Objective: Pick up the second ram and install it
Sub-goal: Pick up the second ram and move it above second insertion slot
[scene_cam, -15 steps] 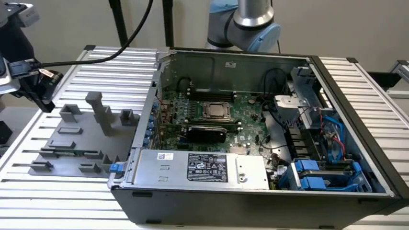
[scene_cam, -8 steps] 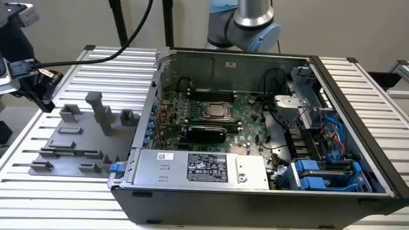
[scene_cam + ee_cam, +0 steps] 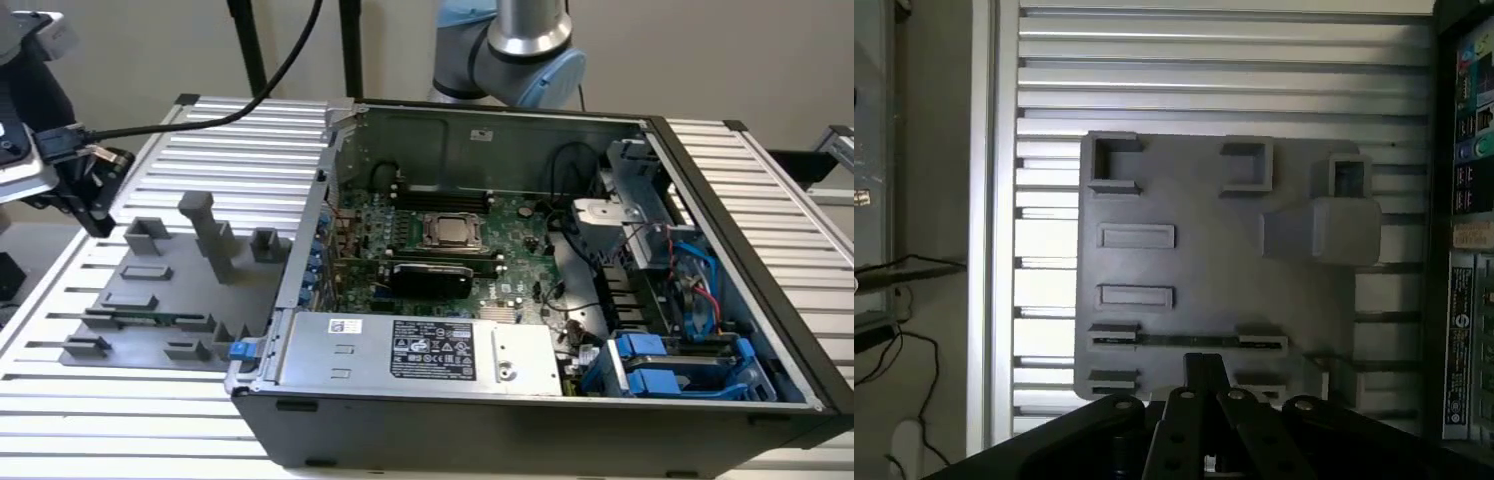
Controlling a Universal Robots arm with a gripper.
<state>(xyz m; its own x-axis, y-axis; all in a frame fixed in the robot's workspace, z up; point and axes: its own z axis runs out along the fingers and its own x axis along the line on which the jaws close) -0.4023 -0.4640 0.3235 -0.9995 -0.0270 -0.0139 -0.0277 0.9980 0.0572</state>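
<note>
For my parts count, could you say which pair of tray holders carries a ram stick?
The second pair from the exterior view's near edge: the green ram stick bridges it; the nearer pair looks empty.

Ribbed metal table: grey holder plate lies flat at exterior view's left; open computer case just beside it, centre to right.
</note>
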